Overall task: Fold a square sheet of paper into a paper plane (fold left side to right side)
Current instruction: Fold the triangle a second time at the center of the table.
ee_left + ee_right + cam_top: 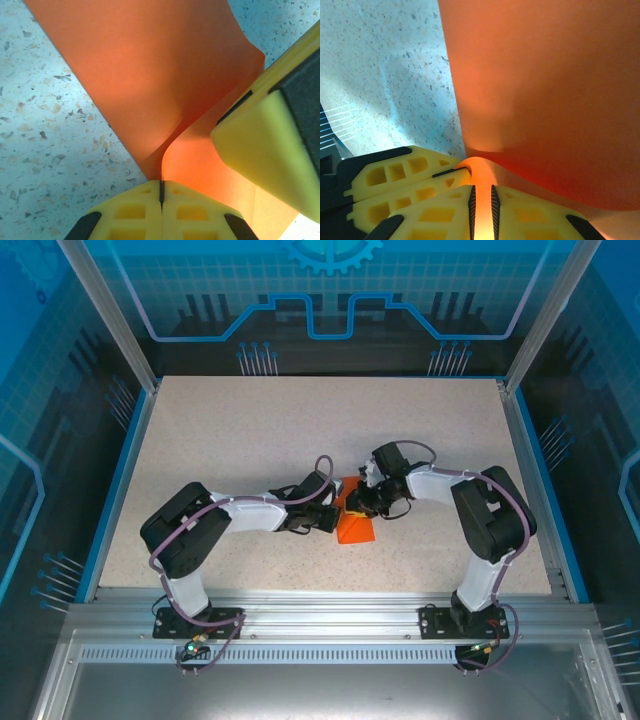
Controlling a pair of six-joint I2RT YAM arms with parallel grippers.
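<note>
The square sheet of paper [356,527] is bright orange and lies partly folded at the table's middle, between both arms. My left gripper [334,519] comes in from the left. In the left wrist view its jaws [161,186] are shut on a curled-up edge of the sheet [150,75], with the other arm's yellow finger [260,150] close on the right. My right gripper [360,502] comes in from the right. In the right wrist view its jaws [482,200] are part open around a rounded loop of the sheet [545,90], beside the left arm's yellow fingers [405,175].
The speckled tabletop [300,430] stretches bare behind and to both sides of the arms, bounded by a blue rim [118,480]. An aluminium rail [320,615] carries both arm bases along the near edge.
</note>
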